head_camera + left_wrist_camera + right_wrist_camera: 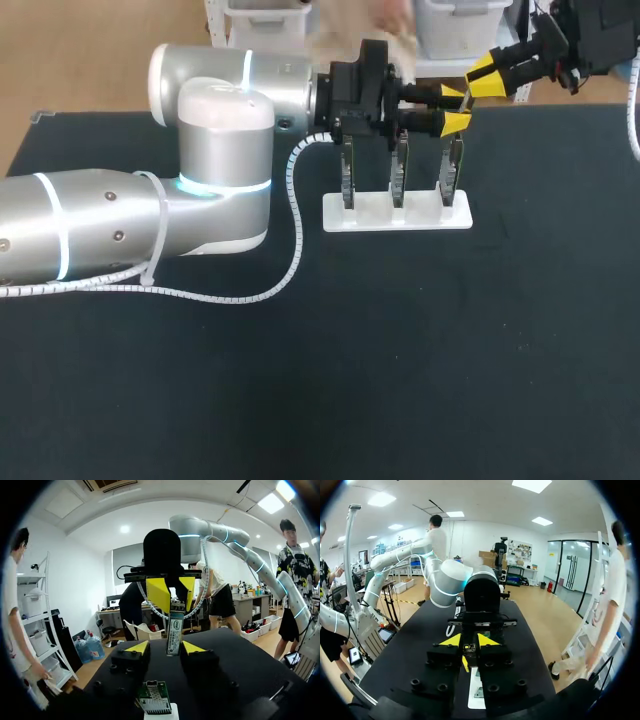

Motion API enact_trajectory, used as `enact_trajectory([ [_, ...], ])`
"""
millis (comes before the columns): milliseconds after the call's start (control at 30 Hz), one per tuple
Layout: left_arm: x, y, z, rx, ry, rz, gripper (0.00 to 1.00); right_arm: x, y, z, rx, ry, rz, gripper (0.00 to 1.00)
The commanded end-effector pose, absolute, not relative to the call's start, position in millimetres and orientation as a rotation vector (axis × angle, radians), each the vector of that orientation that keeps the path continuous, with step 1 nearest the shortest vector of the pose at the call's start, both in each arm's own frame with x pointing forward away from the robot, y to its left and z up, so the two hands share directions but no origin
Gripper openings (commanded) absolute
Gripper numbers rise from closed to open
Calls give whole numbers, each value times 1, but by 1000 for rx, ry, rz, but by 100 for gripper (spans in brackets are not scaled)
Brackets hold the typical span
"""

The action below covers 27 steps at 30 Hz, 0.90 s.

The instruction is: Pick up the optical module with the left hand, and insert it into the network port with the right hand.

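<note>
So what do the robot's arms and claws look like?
The left arm and right arm are fat silver tubes with rounded joints and glowing blue-white rings. A curly white cable runs along the left one. The left claw and right claw are black, each with two fingers ending in bright yellow tips.

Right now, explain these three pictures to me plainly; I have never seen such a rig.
One robot's left arm and right arm work at a black table. One picture looks down from above; the other two come from cameras on each wrist. On the table stands a white holder with three upright circuit boards. The right hand, yellow-tipped, grips a slim optical module. The left hand sits open around it, a gap showing on one side.
</note>
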<state>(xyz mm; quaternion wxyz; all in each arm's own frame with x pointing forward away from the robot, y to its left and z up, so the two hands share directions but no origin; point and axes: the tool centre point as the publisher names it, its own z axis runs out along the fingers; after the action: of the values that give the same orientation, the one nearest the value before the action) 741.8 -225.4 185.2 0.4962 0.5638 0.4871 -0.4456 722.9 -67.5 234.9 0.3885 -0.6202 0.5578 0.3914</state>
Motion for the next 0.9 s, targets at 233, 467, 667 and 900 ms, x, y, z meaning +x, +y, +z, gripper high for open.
enact_trajectory([
  [233,741,-225,184,1362,1177,-1076,100,722,-68,235,-1576,1417,994,0],
  [467,741,-225,184,1362,1177,-1076,100,722,-68,235,-1576,1417,994,0],
  [667,741,-225,184,1362,1177,-1076,100,722,-68,235,-1576,1417,994,0],
  [900,744,-227,193,1457,1200,-1038,100,722,-68,235,-1576,1417,994,0],
])
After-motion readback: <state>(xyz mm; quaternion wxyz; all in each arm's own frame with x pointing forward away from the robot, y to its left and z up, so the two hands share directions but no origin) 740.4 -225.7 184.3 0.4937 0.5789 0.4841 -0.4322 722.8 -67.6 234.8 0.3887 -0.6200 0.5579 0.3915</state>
